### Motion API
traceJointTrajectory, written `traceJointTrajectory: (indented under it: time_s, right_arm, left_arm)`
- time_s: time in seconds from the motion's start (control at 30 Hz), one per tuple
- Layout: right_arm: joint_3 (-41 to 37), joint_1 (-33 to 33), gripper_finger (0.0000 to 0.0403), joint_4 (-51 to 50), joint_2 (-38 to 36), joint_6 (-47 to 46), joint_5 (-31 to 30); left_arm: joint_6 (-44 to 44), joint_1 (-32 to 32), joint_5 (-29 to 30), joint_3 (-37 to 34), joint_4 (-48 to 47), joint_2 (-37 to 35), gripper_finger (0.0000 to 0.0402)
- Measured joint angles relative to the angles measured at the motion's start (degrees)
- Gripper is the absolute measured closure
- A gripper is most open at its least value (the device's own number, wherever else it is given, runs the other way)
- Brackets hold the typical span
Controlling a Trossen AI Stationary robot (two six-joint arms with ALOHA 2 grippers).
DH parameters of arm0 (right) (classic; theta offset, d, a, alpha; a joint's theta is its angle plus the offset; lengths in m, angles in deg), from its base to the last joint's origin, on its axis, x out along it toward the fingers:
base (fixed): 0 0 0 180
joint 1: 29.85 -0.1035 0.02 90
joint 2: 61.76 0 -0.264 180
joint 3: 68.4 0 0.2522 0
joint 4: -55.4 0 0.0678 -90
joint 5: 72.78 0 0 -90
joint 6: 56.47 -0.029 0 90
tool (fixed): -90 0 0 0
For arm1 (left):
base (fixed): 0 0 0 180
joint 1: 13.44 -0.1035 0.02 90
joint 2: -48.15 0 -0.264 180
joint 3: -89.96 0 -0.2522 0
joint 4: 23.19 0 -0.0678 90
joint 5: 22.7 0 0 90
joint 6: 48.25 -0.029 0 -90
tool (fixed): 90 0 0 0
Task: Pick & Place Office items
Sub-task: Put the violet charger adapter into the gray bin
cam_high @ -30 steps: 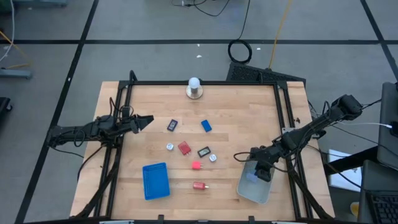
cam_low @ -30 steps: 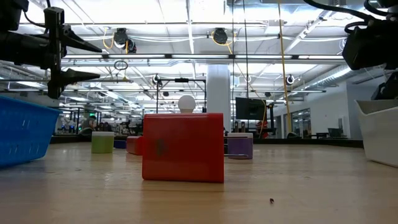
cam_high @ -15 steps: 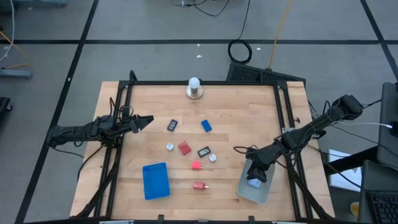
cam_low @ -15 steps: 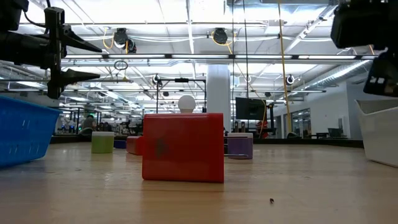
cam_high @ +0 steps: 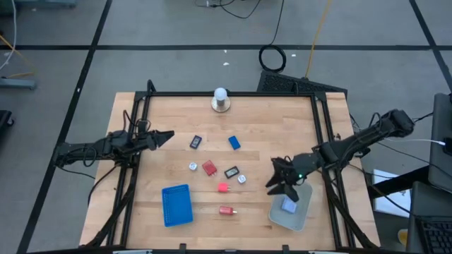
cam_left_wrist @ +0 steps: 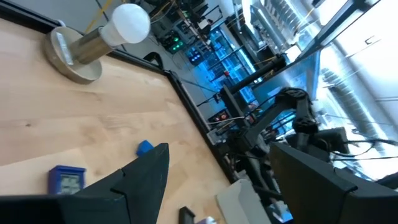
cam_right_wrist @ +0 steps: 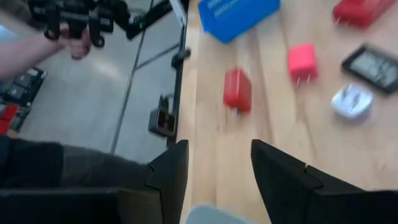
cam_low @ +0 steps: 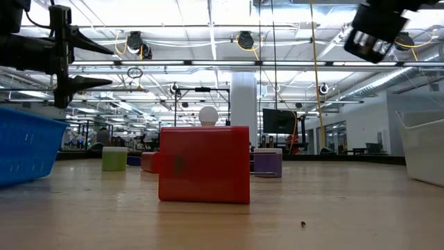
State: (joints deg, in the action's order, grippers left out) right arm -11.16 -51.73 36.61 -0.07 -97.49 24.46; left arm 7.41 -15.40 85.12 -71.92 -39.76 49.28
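From above I see my right end effector [cam_high: 277, 183] spread open and empty over the wooden table [cam_high: 282, 127], just beside the clear grey bin [cam_high: 289, 219] holding a light-blue block [cam_high: 289, 206]; the red block [cam_high: 227, 210] and pink block [cam_high: 223, 188] lie off toward the left arm. Its wrist camera shows the red block [cam_right_wrist: 237, 90] ahead. My left end effector [cam_high: 164, 137] waits open at the far edge.

The right gripper [cam_right_wrist: 214, 171] has its two dark fingers spread apart over the wooden table [cam_right_wrist: 267, 140]. Beyond them lie a red block [cam_right_wrist: 237, 90], a pink block [cam_right_wrist: 303, 62], a black rectangle with a pale label [cam_right_wrist: 372, 65], a small silvery-white bit [cam_right_wrist: 351, 101], another red piece [cam_right_wrist: 360, 10] and the blue tray [cam_right_wrist: 238, 14]. Off the table's edge, a person's hand [cam_right_wrist: 79, 45] shows by a dark rig.
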Motion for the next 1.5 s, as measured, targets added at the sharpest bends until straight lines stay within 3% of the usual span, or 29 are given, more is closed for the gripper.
traceJointTrajectory:
  time_s: [0.4,0.77,1.27,1.5]
  right_arm:
    - [10.2,9.6,0.0238,-10.4,1.7,11.2,0.0]
    - [33.5,11.4,0.0238,-27.1,18.6,21.7,0.0]
    - [55.9,10.9,0.0238,-43.0,39.2,19.2,-4.2]
    - [64.4,10.8,0.0238,-52.6,47.6,11.0,-4.0]
  left_arm:
    - [-0.4,0.0,-2.6,0.0,2.5,0.0,0.0124]
    - [-2.0,0.0,-2.6,0.0,2.5,0.0,0.0124]
    - [-3.5,0.0,-5.2,0.0,2.5,0.0,0.0124]
    - [-3.5,0.0,-7.2,0.0,2.6,0.0,0.0124]
